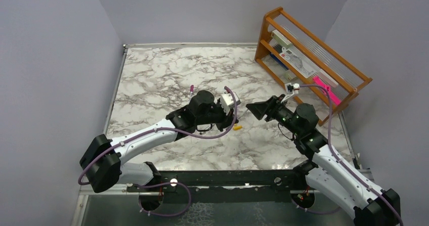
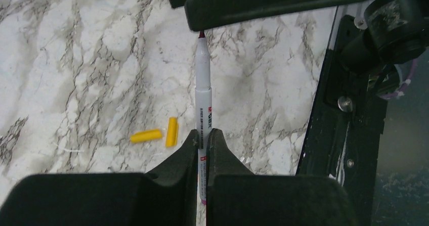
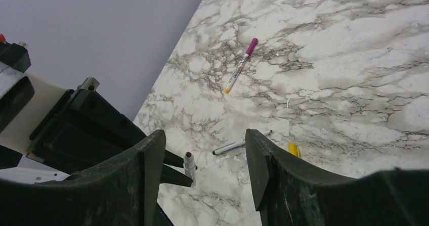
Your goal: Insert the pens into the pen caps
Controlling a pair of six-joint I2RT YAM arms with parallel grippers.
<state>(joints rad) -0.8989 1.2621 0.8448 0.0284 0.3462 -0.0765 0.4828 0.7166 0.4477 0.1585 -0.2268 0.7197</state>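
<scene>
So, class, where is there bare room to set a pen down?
Bare marble: the far strip between the magenta-capped pen and wooden rack, and the far-left corner. Crowded: the centre, left pincer facing right pincer near the yellow caps.

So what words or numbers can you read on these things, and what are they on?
No text can be read clearly.
On the thin white pen clamped in the left tool: small dark print on the barrel, too blurred to read.
On the pen with a magenta cap, lying flat: tiny marks, too small to read.
On the white packs in the wooden rack: labels too small to read.
</scene>
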